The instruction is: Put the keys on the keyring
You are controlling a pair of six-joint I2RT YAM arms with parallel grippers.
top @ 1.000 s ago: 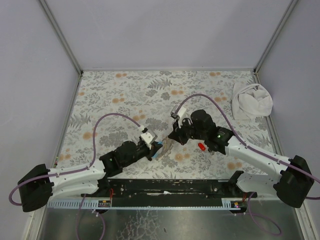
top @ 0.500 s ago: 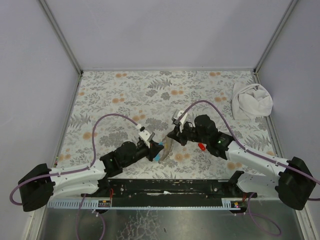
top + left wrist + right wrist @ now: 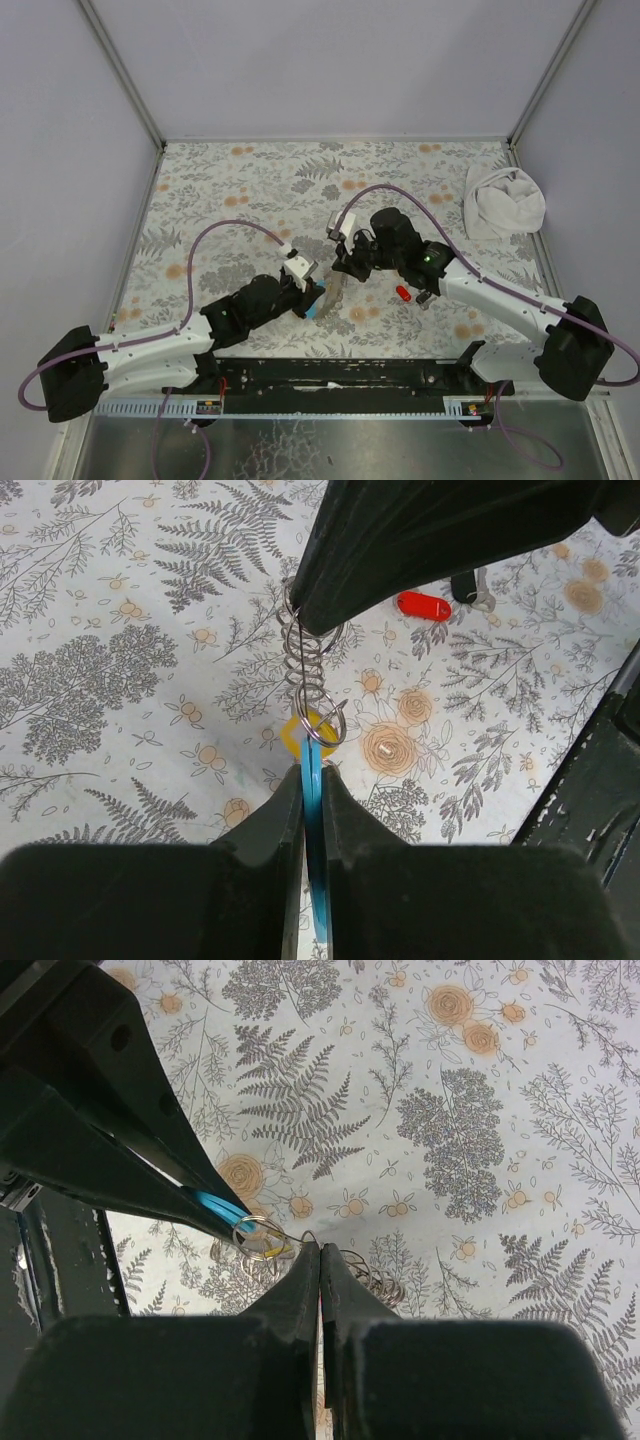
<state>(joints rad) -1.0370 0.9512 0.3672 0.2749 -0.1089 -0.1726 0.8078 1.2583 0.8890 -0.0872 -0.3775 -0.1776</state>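
My left gripper point(image 3: 312, 770) is shut on the light blue part of the keyring point(image 3: 314, 810). The ring's grey wire runs up as a coil point(image 3: 303, 658) to the tip of my right gripper point(image 3: 320, 1248), which is shut on that wire. A small metal ring point(image 3: 327, 720) hangs on the wire above a tan-yellow key point(image 3: 292, 732). In the top view the two grippers, left point(image 3: 318, 297) and right point(image 3: 343, 270), meet mid-table with the keyring point(image 3: 333, 290) between them. A red key point(image 3: 403, 293) and a black key point(image 3: 466, 586) lie on the table to the right.
A white cloth bundle point(image 3: 503, 202) lies at the back right corner. Purple cables point(image 3: 225, 232) arch over both arms. Grey walls close the floral table point(image 3: 220, 180) on three sides.
My right gripper has shifted a little left and back with the wire. My left gripper has kept still with the blue part, staying closed.
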